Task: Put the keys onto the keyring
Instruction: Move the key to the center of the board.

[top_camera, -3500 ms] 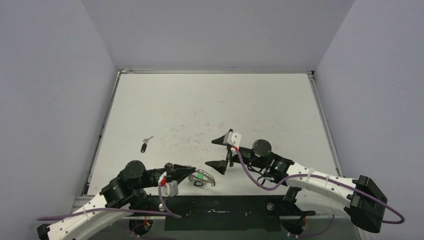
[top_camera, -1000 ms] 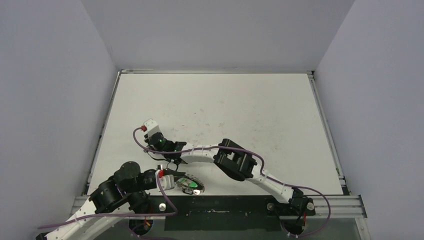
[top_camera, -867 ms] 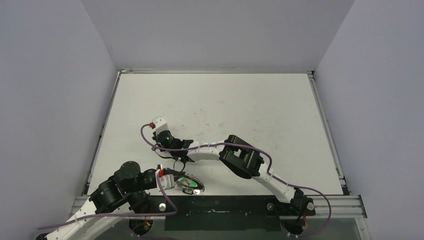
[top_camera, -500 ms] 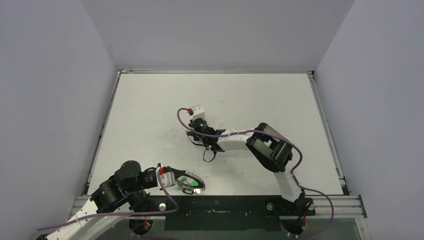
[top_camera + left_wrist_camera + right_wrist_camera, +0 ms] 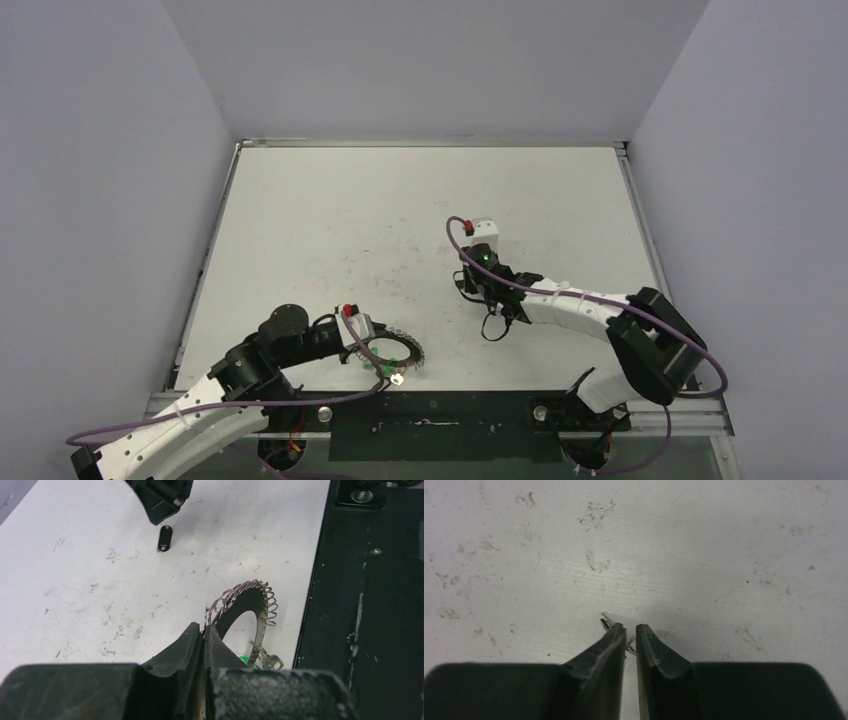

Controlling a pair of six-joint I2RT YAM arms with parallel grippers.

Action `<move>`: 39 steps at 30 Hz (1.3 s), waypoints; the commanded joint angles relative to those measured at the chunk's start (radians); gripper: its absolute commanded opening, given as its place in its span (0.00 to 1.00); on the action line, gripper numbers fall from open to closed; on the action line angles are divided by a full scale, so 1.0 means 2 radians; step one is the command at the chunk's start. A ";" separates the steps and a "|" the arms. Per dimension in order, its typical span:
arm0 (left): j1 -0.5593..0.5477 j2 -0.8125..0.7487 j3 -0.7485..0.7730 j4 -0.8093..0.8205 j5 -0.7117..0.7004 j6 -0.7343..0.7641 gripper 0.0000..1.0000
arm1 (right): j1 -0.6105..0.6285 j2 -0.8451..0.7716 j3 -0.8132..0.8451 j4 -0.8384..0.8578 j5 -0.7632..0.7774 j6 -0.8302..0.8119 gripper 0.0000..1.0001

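Found the left gripper (image 5: 204, 630) at lower centre of its wrist view, jaws pressed together on the near rim of the keyring (image 5: 243, 587). Saw the hoop held tilted above the table (image 5: 400, 200), with its far arc toward the black base plate (image 5: 375, 605) at right of frame. Noted the green key (image 5: 243, 658) and a small silver clasp-like piece (image 5: 265, 657) at the ring's lower edge, partly hidden by hoop and fingers. In the overhead view, located ring and green key at lower centre-left, close to the table's near edge.

Found the right gripper (image 5: 630, 630) right of centre overhead, well apart from the ring. Saw its jaws almost together, pinching a small silver metal piece (image 5: 610, 621). Could make out little of that piece behind the fingertips. Spotted the black-headed key (image 5: 164, 537) at upper left of the left wrist view, dangling just under the right gripper's tip. Cannot tell whether touching the tabletop. Recorded scuffs and specks across the white surface.
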 commanded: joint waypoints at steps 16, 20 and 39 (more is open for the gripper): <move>0.002 0.071 -0.010 0.183 -0.050 -0.053 0.00 | -0.115 -0.130 -0.042 -0.075 -0.199 0.034 0.53; 0.002 0.064 -0.011 0.177 -0.054 -0.054 0.00 | -0.134 -0.114 -0.052 -0.074 -0.236 0.043 0.49; 0.002 0.040 -0.018 0.153 -0.058 -0.050 0.00 | -0.147 -0.050 -0.027 -0.139 -0.230 -0.032 0.36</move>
